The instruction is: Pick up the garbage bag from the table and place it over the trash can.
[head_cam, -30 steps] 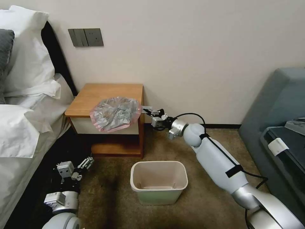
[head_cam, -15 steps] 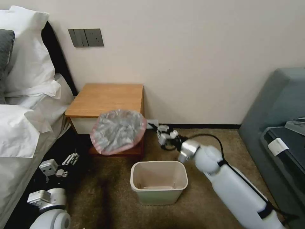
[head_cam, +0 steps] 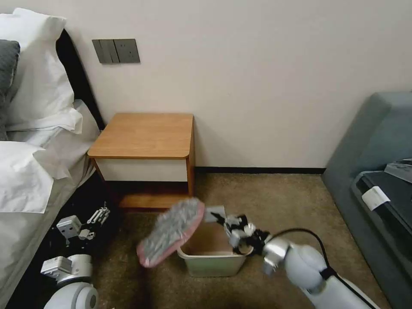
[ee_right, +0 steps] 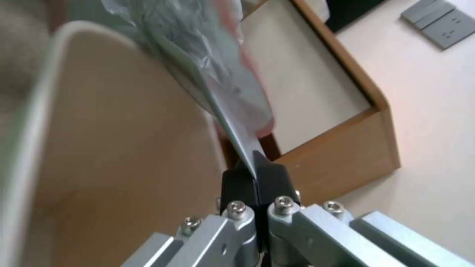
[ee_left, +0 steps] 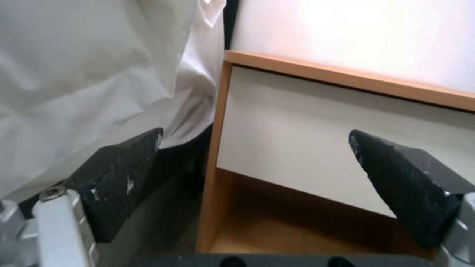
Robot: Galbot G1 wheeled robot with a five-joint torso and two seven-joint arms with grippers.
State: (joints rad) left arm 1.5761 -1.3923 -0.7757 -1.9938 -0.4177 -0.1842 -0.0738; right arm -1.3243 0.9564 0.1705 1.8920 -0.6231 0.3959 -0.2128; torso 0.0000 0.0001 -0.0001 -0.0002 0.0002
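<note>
The garbage bag (head_cam: 171, 231), crinkled silvery-grey with a pink rim, hangs tilted in the air over the near-left rim of the trash can (head_cam: 210, 267). My right gripper (head_cam: 219, 217) is shut on a flat tab at the bag's edge, just above the bin's opening. The right wrist view shows its fingertips (ee_right: 257, 157) pinched on the bag (ee_right: 213, 66), with the bin's rim (ee_right: 35, 104) alongside. The table (head_cam: 146, 135) stands bare behind, against the wall. My left gripper (head_cam: 98, 213) waits open, low by the bed, and faces the table's white drawer front (ee_left: 297, 129).
A bed with white sheets and pillows (head_cam: 30, 171) runs along the left. A grey-blue sofa (head_cam: 377, 137) with a dark device (head_cam: 386, 189) on it stands at the right. Brown carpet (head_cam: 274, 197) surrounds the bin. A switch panel (head_cam: 116, 50) is on the wall.
My right arm has swung down and toward me, carrying the bag off the table's front edge to the trash can. The left gripper has shifted a little to the left.
</note>
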